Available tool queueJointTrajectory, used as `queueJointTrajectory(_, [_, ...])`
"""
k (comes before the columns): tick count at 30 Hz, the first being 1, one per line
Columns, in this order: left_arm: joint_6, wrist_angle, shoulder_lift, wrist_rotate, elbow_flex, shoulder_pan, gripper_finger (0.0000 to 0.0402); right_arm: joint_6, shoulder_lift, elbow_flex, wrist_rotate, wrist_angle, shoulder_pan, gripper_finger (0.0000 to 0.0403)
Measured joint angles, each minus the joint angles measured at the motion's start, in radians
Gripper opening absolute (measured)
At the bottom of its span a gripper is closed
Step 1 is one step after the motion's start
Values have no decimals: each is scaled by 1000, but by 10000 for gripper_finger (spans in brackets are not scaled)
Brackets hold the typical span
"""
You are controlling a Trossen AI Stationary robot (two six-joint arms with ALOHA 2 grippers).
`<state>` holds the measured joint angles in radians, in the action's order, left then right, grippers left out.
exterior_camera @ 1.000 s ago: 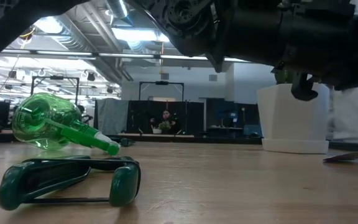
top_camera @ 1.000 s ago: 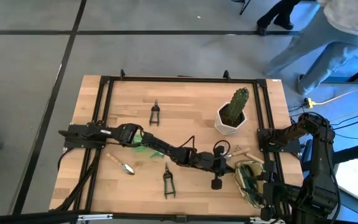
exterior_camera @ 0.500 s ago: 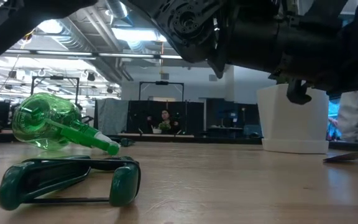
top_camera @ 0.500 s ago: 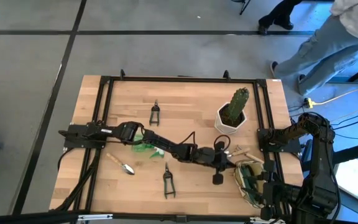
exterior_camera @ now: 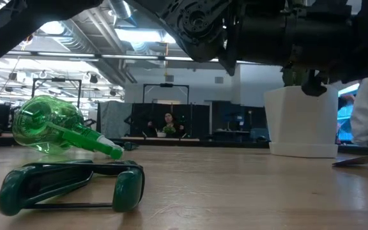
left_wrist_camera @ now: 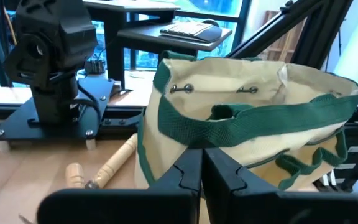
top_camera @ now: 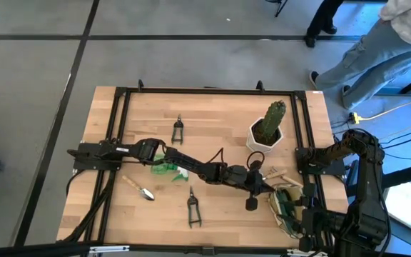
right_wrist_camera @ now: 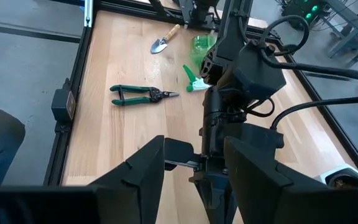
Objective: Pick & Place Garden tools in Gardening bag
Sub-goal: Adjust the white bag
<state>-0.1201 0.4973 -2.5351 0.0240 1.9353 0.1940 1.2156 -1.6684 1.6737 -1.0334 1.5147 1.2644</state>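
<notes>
By the desk's (top_camera: pixel 220 107) front edge, green-handled shears (top_camera: pixel 193 208) lie flat mid-desk. The bag (left_wrist_camera: pixel 247 124) stands at the right front corner with its mouth open upward, so tools can drop in. The right gripper (right_wrist_camera: pixel 194 149) waits above the bag, jaws apart and empty, facing across the desk.

The left gripper (left_wrist_camera: pixel 202 158) reaches across from the left and hangs in front of the bag, aimed at its green trim. Its jaws are pressed together, and I see nothing between them. A trowel (left_wrist_camera: pixel 104 168) lies touching or just beside the bag's foot, likely the next thing to lift.

Farther left, a second trowel (top_camera: pixel 143 190) and the bottle (top_camera: pixel 164 167) lie under the outstretched left arm. Beyond, more shears (top_camera: pixel 178 130) and the cactus pot (top_camera: pixel 266 139) sit toward the back.
</notes>
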Motion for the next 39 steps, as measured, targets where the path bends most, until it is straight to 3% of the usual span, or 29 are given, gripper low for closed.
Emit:
queueJointTrajectory(19, [10,-4,0,7,16,-13,1,0,0,0,-14,13,0,167])
queueJointTrajectory(30, [73,-161,14,65,16,7,3,12,0,0,-8,23,0,167])
queueJointTrajectory(39, [114,-359,67,168,18,67,3,163,0,-28,91,56,-31,167])
